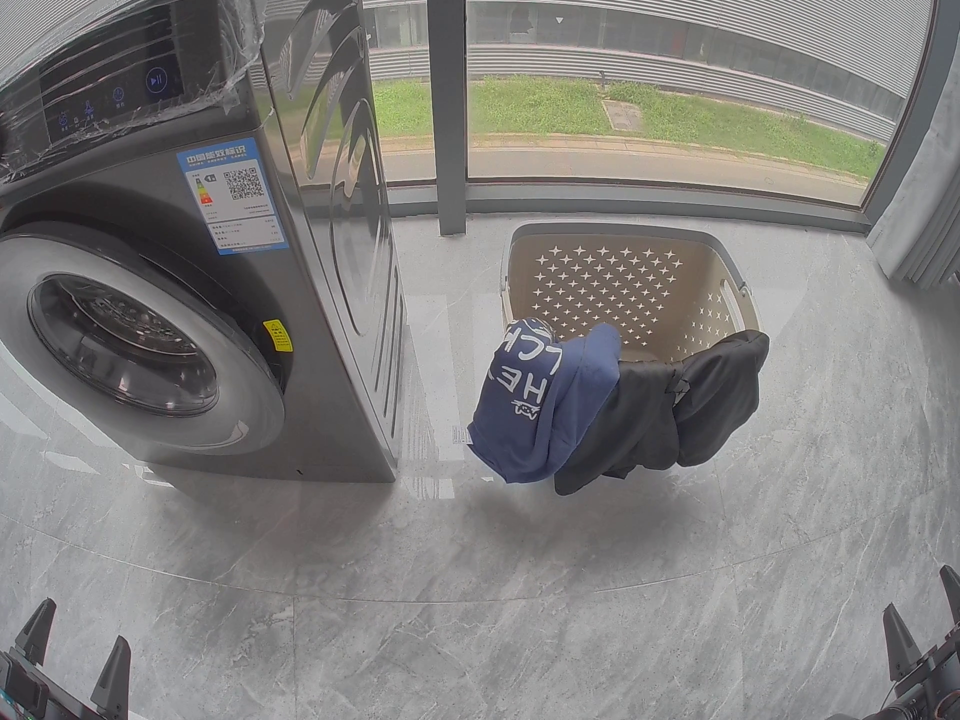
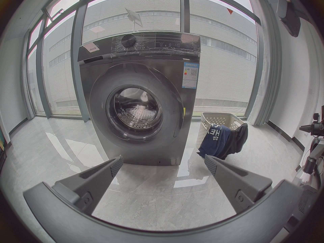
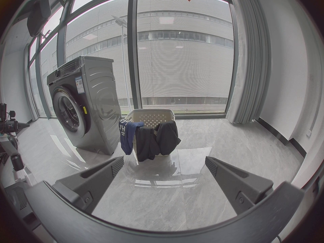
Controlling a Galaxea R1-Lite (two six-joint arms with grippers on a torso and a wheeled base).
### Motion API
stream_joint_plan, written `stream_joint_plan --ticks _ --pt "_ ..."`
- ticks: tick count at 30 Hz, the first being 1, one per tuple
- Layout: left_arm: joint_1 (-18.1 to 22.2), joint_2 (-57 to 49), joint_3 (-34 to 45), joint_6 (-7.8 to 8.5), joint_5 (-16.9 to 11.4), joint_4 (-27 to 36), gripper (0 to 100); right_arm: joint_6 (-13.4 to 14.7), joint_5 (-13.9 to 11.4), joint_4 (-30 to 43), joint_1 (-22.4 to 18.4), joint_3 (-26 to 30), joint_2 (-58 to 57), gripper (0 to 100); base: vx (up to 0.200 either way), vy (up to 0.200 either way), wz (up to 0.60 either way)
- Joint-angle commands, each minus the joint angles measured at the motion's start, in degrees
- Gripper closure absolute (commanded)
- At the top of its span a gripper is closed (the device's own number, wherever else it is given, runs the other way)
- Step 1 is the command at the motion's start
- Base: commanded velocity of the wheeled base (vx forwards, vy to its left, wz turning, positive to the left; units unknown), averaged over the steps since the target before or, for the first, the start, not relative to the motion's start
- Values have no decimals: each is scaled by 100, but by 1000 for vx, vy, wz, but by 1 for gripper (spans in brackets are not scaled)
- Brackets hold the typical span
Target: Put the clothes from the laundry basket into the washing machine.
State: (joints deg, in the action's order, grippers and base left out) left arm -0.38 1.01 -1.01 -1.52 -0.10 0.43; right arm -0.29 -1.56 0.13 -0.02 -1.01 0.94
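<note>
**Figure: Opening configuration, loading task.** The washing machine (image 1: 320,352) stands on the floor (image 1: 500,602) to the robot's left. Its round door (image 1: 130,342) faces the robot and appears shut. No garment can be made out behind the glass. The laundry basket (image 1: 627,234) sits near the machine's right flank, close to the window, with a strip of floor between them.

2 garments are draped over the basket's near rim and touch one another. The blue garment (image 1: 545,402), with white lettering, is on the side nearer the machine. The black garment (image 1: 665,412) is on the far side. Both hang partly outside the basket, down its front wall. This leaves loose folds open to a frontal grasp, so a reach down into the basket seems unnecessary.

The left end effector (image 2: 162,159) is low and faces the door. Its fingers are spread wide and hold nothing. The right end effector (image 3: 163,159) is equally wide and empty, and it faces the basket. Each is well apart from what it faces.

This layout suggests a division of labour, with 1 arm for the door and 1 for the clothes. The task is judged not yet begun. The door probably needs opening before either garment can go in. A dangling sleeve could catch on the basket rim during lifting.
</note>
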Motion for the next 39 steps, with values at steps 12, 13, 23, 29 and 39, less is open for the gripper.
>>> stream_joint_plan --ticks 12,13,23,29,39 --pt "3 -57 75 -15 1 1 0 -6 -2 -5 -6 92 -50 0 0 -200 0" --pt "3 -57 75 -15 1 1 0 -6 -2 -5 -6 92 -50 0 0 -200 0" --pt "3 -57 75 -23 1 1 0 -6 -2 -13 -6 92 -59 0 0 -20 0" --pt "3 -57 75 -15 1 1 0 -6 -2 -13 -6 92 -59 0 200 0 0" --pt "3 -57 75 -23 1 1 0 -6 -2 -13 2 92 -59 0 200 0 0"
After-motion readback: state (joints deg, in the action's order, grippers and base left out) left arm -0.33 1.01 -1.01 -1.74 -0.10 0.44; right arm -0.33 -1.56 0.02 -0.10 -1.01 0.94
